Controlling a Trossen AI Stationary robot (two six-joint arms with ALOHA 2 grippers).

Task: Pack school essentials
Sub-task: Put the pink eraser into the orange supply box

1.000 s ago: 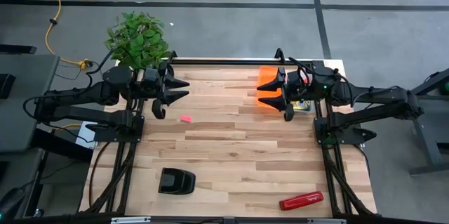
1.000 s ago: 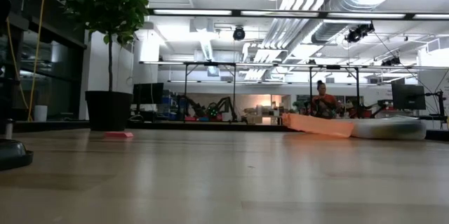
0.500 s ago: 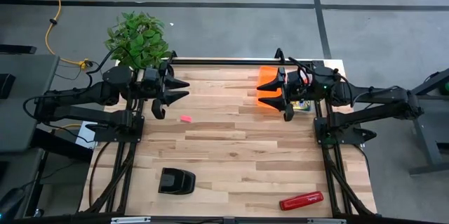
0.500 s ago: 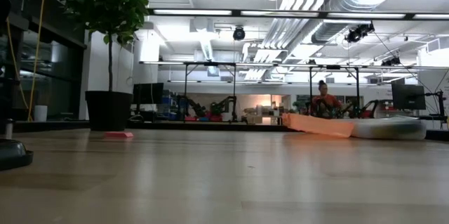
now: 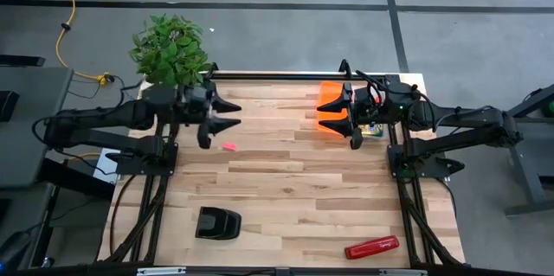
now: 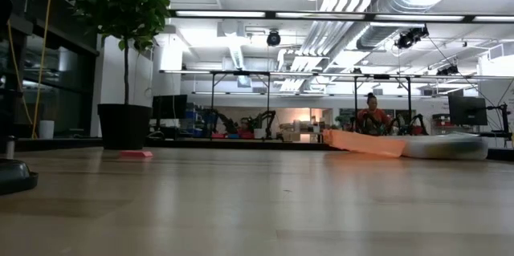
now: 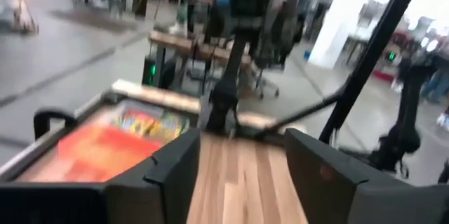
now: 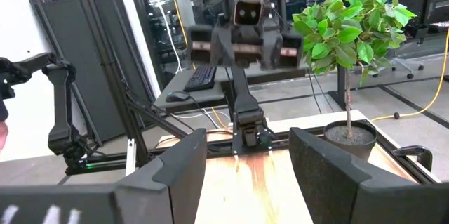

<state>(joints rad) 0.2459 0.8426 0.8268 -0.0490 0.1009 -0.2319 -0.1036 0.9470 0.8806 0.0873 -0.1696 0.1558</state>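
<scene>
Two grippers, both about half open and holding nothing — my left gripper (image 5: 227,113) hangs over the table's far left near the plant (image 5: 170,47), my right gripper (image 5: 339,112) above the orange case (image 5: 329,97) at far right. Case lies open w/ colourful crayon boxes (image 7: 149,123) inside. Pink eraser (image 5: 228,146) sits loose on the wood, far below my left fingers.

The crayon boxes (image 7: 144,122) in the orange case (image 7: 105,150) are blurred; their print is unreadable.
</scene>
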